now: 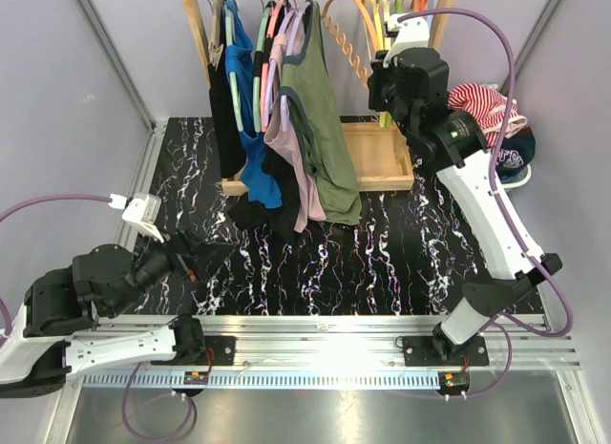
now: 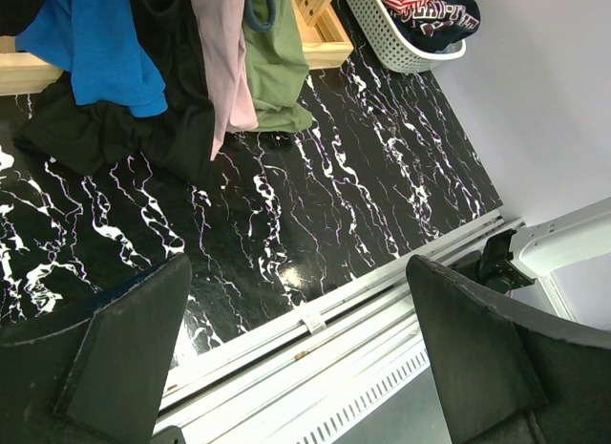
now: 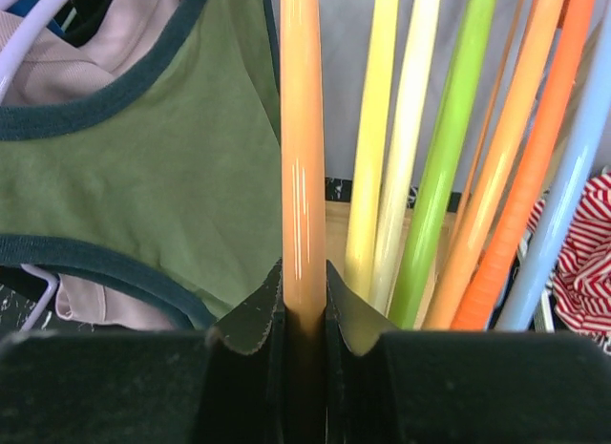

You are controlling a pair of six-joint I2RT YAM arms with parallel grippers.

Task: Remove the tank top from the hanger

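Right pincer [image 3: 304,308] clamps tight on the bar of one pale orange hanger [image 3: 303,158], apparently to place it on the rack. One green tank top [image 3: 143,177] hangs just left of it, not yet off; it does not ride this hanger. At least five more coloured bars, all bare, crowd immediately to the pincer's right. Left pincer [image 2: 298,301], the second of two, gapes wide and holds nothing, high over the marbled table [image 2: 363,177], clothes ahead of it, probably poised to tug a hem. One laundry basket [image 2: 382,33] sits ahead to its right.
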